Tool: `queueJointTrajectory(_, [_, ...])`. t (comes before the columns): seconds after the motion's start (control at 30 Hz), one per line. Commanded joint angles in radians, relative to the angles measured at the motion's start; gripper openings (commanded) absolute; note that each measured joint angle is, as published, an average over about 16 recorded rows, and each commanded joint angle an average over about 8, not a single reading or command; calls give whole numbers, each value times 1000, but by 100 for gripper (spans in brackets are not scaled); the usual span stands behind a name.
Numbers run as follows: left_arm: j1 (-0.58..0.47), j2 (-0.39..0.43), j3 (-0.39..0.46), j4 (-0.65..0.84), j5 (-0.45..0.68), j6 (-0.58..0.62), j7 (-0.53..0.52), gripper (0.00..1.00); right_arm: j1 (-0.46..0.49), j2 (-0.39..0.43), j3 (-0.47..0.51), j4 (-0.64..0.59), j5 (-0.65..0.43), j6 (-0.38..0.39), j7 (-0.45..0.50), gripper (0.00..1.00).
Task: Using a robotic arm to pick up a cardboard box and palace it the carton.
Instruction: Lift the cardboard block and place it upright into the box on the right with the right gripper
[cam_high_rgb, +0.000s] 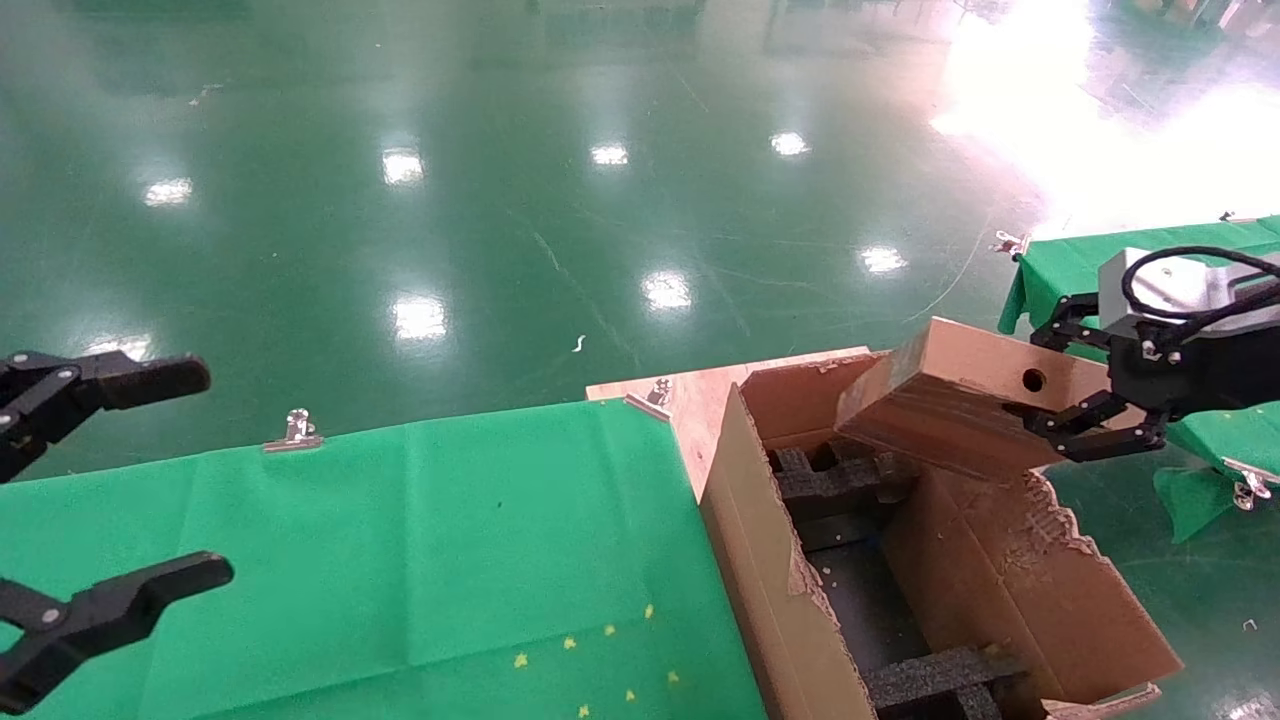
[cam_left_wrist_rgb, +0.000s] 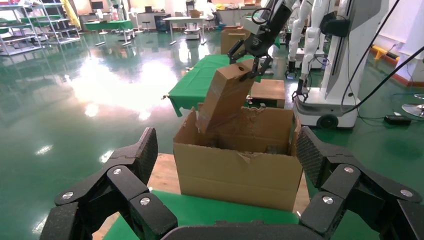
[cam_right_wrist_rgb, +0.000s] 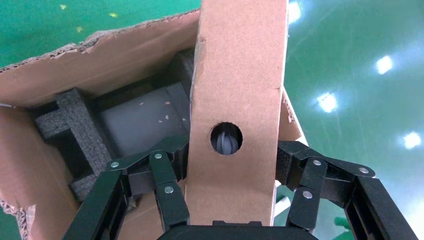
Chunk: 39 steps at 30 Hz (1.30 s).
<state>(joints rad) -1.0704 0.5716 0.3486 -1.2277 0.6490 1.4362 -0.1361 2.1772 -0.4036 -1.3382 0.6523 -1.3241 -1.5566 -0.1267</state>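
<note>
Nearest the robot, the left gripper (cam_high_rgb: 110, 520) hangs idle over the green-covered table (cam_high_rgb: 400, 560), its fingers spread wide and holding nothing. Beyond the table's edge stands the carton (cam_high_rgb: 760, 590), flaps ragged, with black foam inserts (cam_high_rgb: 930, 680) lining its open interior. Above its far end the right gripper (cam_high_rgb: 1060, 425) clamps the cardboard box (cam_high_rgb: 950, 400) at the end bearing the small round hole; the box tilts, its free end dipping toward the carton's mouth.

Progress, judged from this arrangement: the pick-up is done and the carry has reached the carton; lowering and release remain, since the box is still gripped and not seated among the inserts.

Views compared. The right wrist view shows the fingers (cam_right_wrist_rgb: 165, 185) pressed against both side faces of the box (cam_right_wrist_rgb: 235, 100), and looks past it into the carton (cam_right_wrist_rgb: 75, 70), where a dark floor lies between the foam inserts (cam_right_wrist_rgb: 65, 125). The left wrist view gives a side-on picture that the others lack: the box (cam_left_wrist_rgb: 225, 97) stands steeply, its lower end at or just inside the carton (cam_left_wrist_rgb: 235, 172) rim, held from above by the right gripper (cam_left_wrist_rgb: 252, 62). Whether that end touches anything inside cannot be told. This view also shows the left gripper's (cam_left_wrist_rgb: 225, 175) wide stance.
</note>
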Motion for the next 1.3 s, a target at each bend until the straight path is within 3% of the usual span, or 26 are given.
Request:
queueJointTrajectory(0.03, [0,0,0,0,0,0,0,100,3,2,-3,1,-2,0,-3,0])
queueJointTrajectory(0.17, [0,0,0,0,0,0,0,100,-23,5,-3,-13,19,30,39,0])
queueJointTrajectory(0.33, [0,0,0,0,0,0,0,100,-96,26,-3,-18,76,101,160,0])
queueJointTrajectory(0.87, [0,0,0,0,0,0,0,100,-307,186,-38,194,219,389,729,0])
queueJointTrajectory(1.03, [0,0,0,0,0,-1,0,100,-331,209,-38,220,236,428,780,0])
queueJointTrajectory(1.3, [0,0,0,0,0,-1,0,100,-325,197,-42,203,235,426,778,0])
